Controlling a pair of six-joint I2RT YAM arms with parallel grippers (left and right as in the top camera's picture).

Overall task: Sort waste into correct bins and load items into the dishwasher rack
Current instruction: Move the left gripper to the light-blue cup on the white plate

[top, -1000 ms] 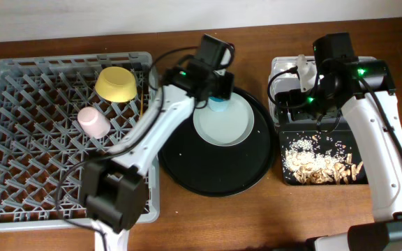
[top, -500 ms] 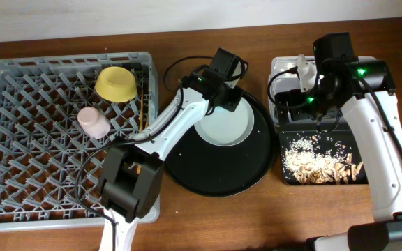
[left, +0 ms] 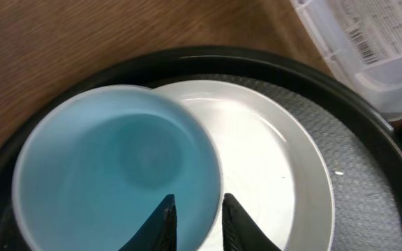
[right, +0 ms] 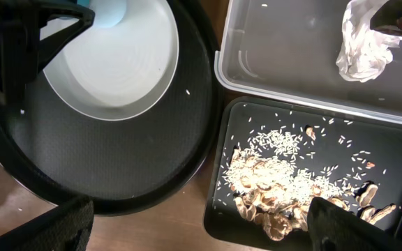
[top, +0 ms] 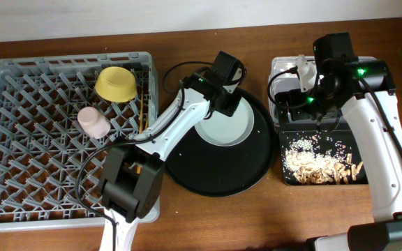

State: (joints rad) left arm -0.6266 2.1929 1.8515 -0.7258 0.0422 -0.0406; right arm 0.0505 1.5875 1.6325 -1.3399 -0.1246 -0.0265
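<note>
The light blue cup (left: 117,167) stands upright on the far-left edge of the pale grey plate (left: 278,160), which lies on the round black tray. My left gripper (left: 197,219) straddles the cup's right rim, one finger inside and one outside, and is closing on it. From overhead the left gripper (top: 225,97) hides the cup. My right gripper (right: 201,223) hangs wide open above the bins, holding nothing. The rack (top: 19,139) holds the yellow bowl (top: 115,84), the pink cup (top: 93,122) and chopsticks (top: 142,104).
The clear tub (right: 257,42) holds a crumpled white napkin (right: 361,45). In front of it, the shallow black tray (right: 218,174) holds beige food scraps (right: 285,181). The round black tray (top: 215,174) sits between the rack and the bins.
My left arm came down over the cup, and its jaws narrowed onto the rim. The right arm has not moved.
</note>
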